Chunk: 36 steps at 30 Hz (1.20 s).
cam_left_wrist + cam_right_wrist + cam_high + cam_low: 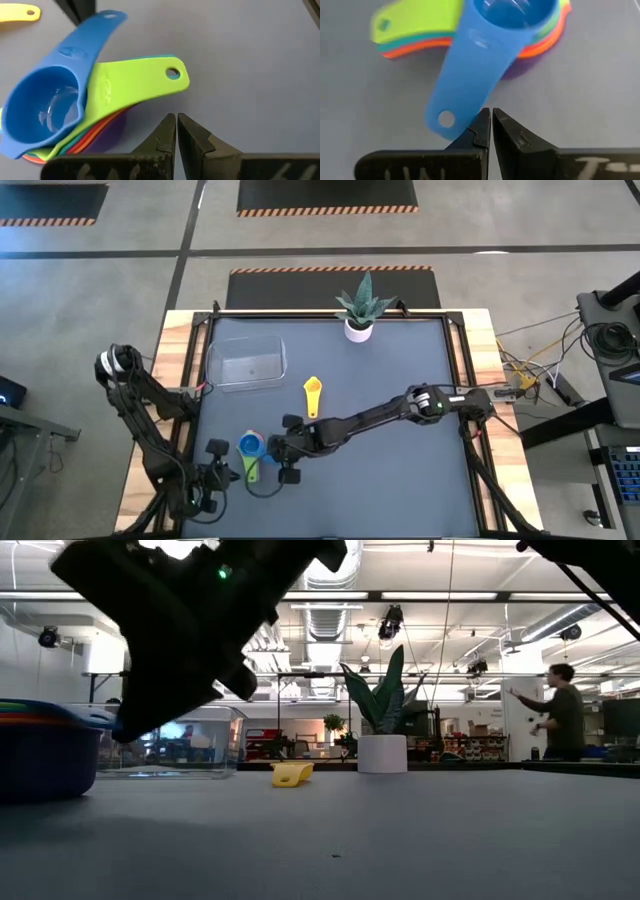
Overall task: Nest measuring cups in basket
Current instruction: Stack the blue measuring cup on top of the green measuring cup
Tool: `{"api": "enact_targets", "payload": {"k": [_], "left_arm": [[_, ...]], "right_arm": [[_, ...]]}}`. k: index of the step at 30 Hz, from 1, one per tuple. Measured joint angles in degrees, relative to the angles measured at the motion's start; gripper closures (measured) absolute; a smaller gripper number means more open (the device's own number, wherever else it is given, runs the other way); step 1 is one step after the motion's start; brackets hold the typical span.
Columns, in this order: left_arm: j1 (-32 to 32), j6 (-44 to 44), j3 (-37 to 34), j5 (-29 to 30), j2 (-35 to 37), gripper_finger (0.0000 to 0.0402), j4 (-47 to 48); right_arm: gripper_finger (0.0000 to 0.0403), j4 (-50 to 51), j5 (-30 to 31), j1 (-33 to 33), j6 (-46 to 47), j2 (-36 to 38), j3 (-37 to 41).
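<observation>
A stack of nested measuring cups (250, 446) stands on the dark mat, the blue cup (47, 107) on top, then green, teal, orange, red and purple. A yellow cup (312, 395) lies apart, toward the far side. The clear basket (210, 365) sits at the far left. My left gripper (176, 120) is shut just short of the green handle (145, 82), with bare mat between them. My right gripper (487, 116) is shut beside the blue handle (470, 75). My right gripper's shut fingertips (481, 120) stand at the side edge of the blue handle near its holed end (445, 119), slanting down from the table's right. Nothing lies between the fingers. Whether they touch the handle I cannot tell.
A white pot with a spiky plant (358, 320) stands at the mat's far edge. Wooden borders (480, 350) frame the mat. In the low view a person (565, 710) stands in the room beyond the table. Bare mat stretches to the right of the stack.
</observation>
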<state>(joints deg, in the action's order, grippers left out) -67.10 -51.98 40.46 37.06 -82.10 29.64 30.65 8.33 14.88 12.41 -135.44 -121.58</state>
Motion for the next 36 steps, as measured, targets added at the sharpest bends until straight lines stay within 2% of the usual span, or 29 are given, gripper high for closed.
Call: {"api": "enact_targets", "payload": {"k": [8, 13, 17, 25, 32, 36], "left_arm": [[0.10, 0.03, -0.08, 0.00, 0.06, 0.0402, 0.03], [0.10, 0.02, -0.08, -0.01, 0.06, 0.0402, -0.05], [0.10, 0.01, -0.05, -0.04, 0.09, 0.0402, -0.12], [0.10, 0.03, -0.05, -0.07, 0.13, 0.0402, -0.26], [0.19, 0.03, -0.05, -0.09, 0.09, 0.0402, -0.24], [0.19, 0.02, -0.05, -0.09, 0.09, 0.0402, -0.24]], "right_arm": [[0.0394, -5.91, -1.07, 2.21, 0.49, -0.18, -0.05], [0.0394, -2.11, -0.54, 2.51, -0.40, 0.47, -0.09], [0.0394, 0.63, 2.22, 2.18, -0.39, 1.30, -0.20], [0.0394, -3.75, 2.05, 1.56, 0.64, -1.12, 0.09], [0.0394, -14.73, -4.73, 1.75, -1.71, -2.38, 0.15], [0.0394, -15.01, -5.39, 1.75, -2.58, -2.38, 0.13]]}}
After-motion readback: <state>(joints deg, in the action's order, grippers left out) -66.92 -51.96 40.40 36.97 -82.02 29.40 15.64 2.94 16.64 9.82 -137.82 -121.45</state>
